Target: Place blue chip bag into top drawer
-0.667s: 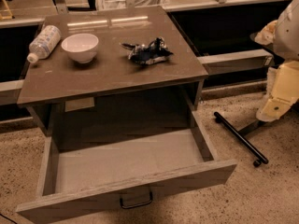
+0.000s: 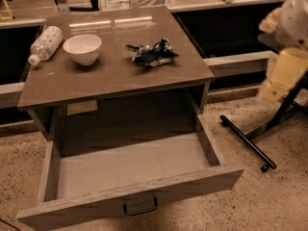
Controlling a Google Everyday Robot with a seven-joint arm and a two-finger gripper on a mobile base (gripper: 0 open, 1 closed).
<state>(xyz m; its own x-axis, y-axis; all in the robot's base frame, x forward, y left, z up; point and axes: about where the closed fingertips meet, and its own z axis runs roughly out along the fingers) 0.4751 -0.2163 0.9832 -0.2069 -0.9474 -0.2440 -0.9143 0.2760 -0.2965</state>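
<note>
Blurred beyond the worktop's right edge, the gripper perhaps drifts slightly, its grip untellable; the blue chip bag stays ungrasped, the top drawer open.

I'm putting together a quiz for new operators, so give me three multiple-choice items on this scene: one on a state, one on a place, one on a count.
1. The top drawer is:
A) shut
B) pulled open, nothing inside
C) open and full

2. Where is the blue chip bag?
A) in the drawer
B) on the tabletop, right of the white bowl
C) on the floor

3. How many things lie on the tabletop?
A) three
B) one
C) five

Key:
1 B, its pale floor shows bare.
2 B, the bag lies there, well apart from the gripper at the view's right edge.
3 A, bottle, bowl and bag.
</note>
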